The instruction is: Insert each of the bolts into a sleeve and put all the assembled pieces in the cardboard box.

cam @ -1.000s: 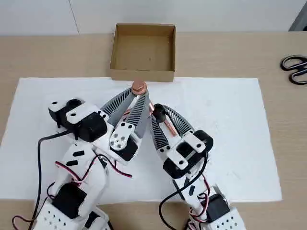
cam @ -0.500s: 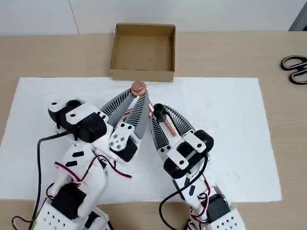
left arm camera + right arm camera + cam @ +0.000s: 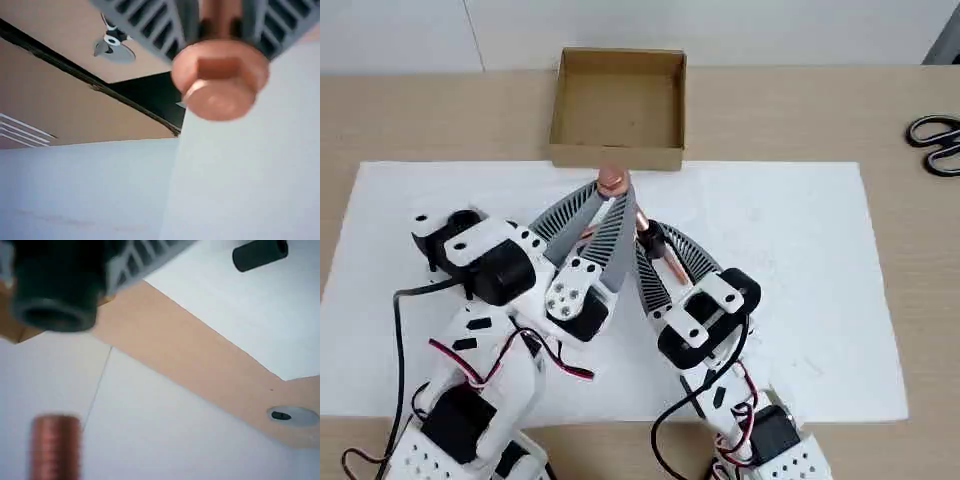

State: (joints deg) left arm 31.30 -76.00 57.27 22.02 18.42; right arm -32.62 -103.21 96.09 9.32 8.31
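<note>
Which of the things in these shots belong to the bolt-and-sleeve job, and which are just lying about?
Job: copper bolt, held in the left claw; black sleeve, held in the right claw; cardboard box.
Lying about: scissors, off to one side; white sheet covering the work area.

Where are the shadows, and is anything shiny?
High view: the light is even, with only faint, soft shadows on the white paper. Left wrist view: the copper bolt has a pale sheen on the end face of its head. Right wrist view: the mouth of the held black sleeve is dark inside.
</note>
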